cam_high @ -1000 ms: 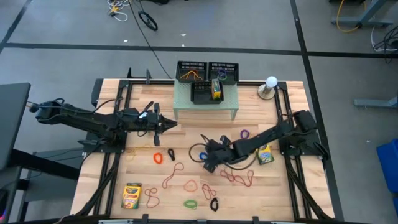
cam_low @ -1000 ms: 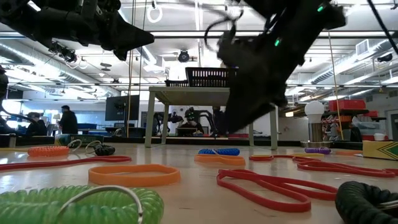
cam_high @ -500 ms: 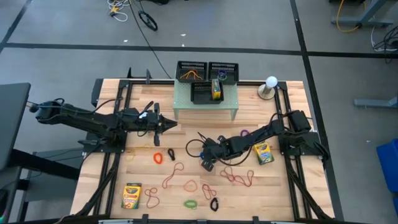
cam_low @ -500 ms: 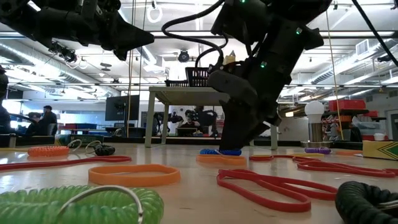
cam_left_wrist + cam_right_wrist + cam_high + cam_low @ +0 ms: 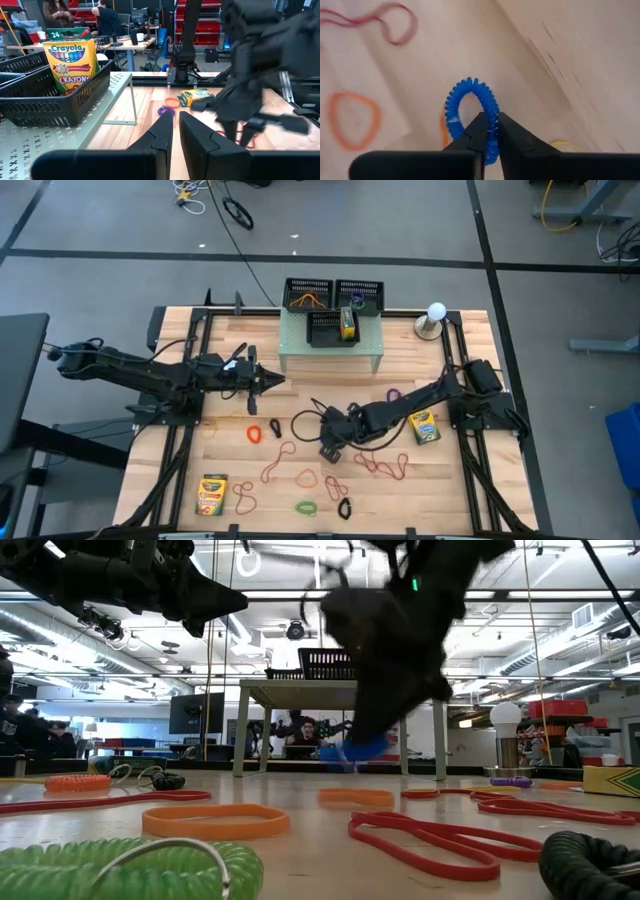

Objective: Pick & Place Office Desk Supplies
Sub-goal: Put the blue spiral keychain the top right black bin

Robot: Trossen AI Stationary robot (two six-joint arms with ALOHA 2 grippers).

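Right gripper (image 5: pixel 489 134) pinches a blue coil loop (image 5: pixel 468 110) near the riser (image 5: pixel 330 345) — loop's lower end hidden; left gripper (image 5: pixel 175 131) nearly closed, empty.

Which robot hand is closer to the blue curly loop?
The right gripper: its fingers are clamped on the blue coil loop, lifted off the table. The left gripper waits farther back, beside the pale green riser.

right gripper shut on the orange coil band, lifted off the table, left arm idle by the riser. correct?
Not orange: the right gripper is shut on the blue coil band, as the right wrist view shows. The low view shows it lifted off the table. The left gripper does wait by the riser.
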